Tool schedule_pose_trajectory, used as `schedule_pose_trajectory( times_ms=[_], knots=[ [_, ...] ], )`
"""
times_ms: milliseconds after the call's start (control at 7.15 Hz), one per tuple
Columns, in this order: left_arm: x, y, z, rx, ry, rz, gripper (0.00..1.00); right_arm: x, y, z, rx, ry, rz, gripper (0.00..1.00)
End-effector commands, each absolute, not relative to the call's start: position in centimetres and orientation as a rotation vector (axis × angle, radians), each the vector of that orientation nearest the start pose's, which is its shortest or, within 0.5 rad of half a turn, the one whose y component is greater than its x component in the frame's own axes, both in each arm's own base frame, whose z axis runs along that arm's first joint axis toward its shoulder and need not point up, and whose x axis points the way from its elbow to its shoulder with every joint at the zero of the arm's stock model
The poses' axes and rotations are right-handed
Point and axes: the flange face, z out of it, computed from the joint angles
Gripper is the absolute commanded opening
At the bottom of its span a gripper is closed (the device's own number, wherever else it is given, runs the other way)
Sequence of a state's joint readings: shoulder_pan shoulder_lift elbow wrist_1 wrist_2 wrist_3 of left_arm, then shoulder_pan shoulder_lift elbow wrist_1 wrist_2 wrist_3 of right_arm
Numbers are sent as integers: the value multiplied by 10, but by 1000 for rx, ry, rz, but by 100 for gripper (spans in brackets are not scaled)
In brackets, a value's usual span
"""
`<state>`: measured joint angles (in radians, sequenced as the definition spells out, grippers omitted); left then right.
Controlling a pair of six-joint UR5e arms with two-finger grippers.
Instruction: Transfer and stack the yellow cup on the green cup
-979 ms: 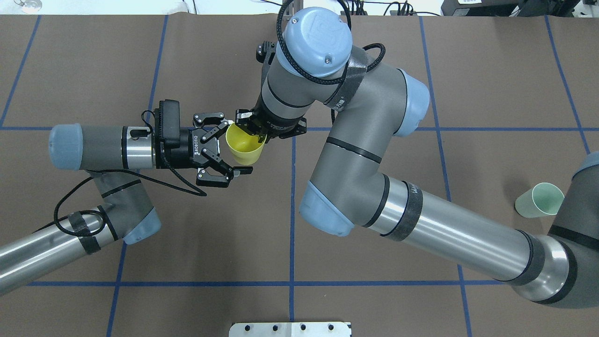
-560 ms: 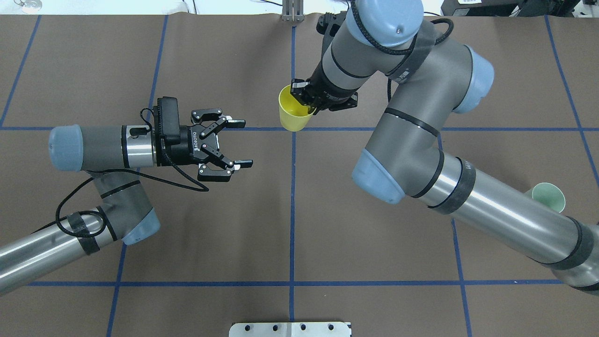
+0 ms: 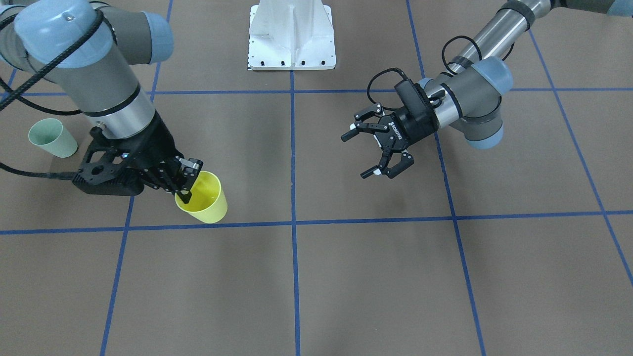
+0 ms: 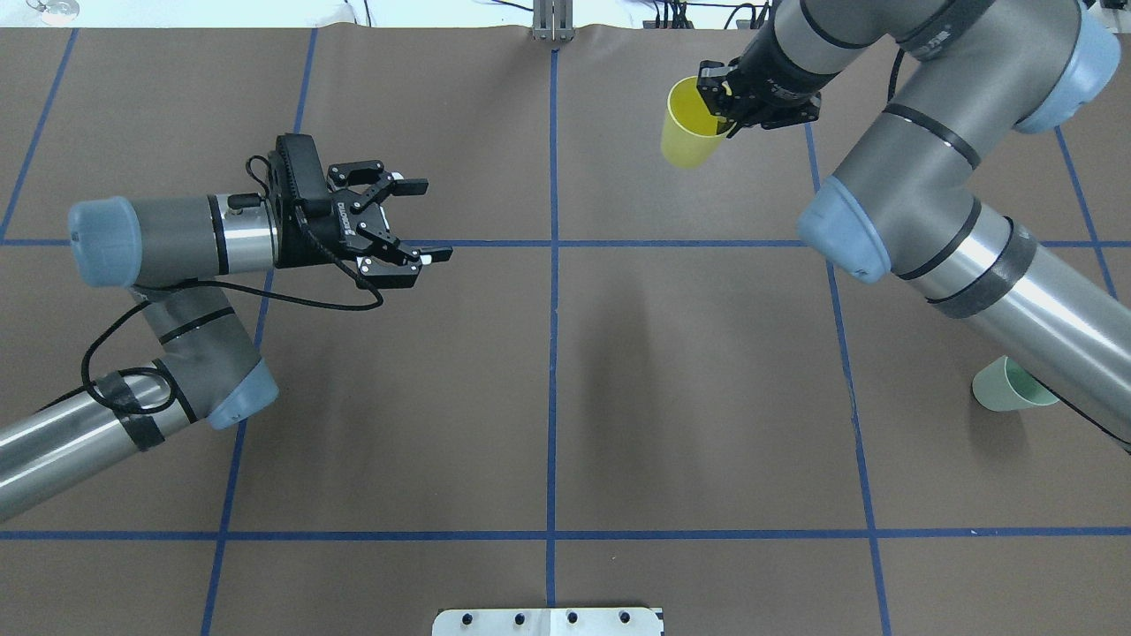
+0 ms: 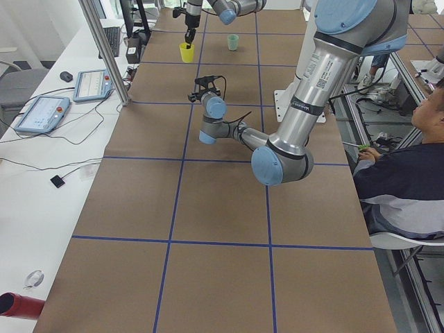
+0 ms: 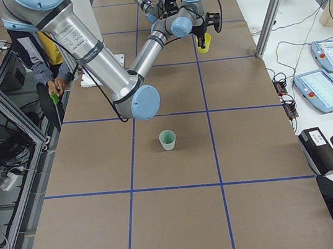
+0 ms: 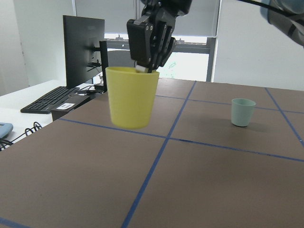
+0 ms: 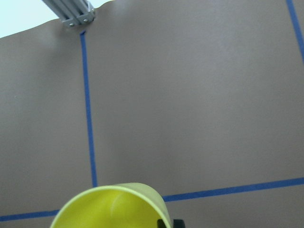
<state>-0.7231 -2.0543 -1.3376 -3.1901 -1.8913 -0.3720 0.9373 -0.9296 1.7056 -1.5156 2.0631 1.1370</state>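
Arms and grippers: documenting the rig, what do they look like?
Left arm and right arm: grey and silver tubes, pale blue joint caps, black straps, black cables. Left gripper and right gripper: black, two-fingered; white lettering on the left.

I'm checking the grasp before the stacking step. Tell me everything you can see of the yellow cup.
The yellow cup is a plain bright yellow tumbler, seemingly plastic, tapered to a narrower base, handleless, empty. It is upright, mouth up, held at the rim by the right gripper, jaws pinching the wall, one inside, one outside. It seems to hang high above the brown table, on the far side, well apart from the green cup.
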Motion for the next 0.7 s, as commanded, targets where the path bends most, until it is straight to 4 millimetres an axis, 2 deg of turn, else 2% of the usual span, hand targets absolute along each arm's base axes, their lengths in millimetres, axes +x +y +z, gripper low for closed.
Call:
schedule_pose_trajectory(
  times_ms=[0, 140, 420, 560],
  knots=[
    [363, -555, 335, 1305, 1094, 546, 100, -281, -589, 265, 181, -876, 206, 0],
    [341, -567, 349, 1231, 1026, 514, 100, -267, -584, 285, 185, -859, 187, 0],
    [262, -602, 368, 1037, 894, 441, 100, -240, -569, 312, 199, -835, 159, 0],
    [234, -611, 391, 972, 851, 427, 100, -225, -565, 319, 193, -839, 166, 0]
  ],
)
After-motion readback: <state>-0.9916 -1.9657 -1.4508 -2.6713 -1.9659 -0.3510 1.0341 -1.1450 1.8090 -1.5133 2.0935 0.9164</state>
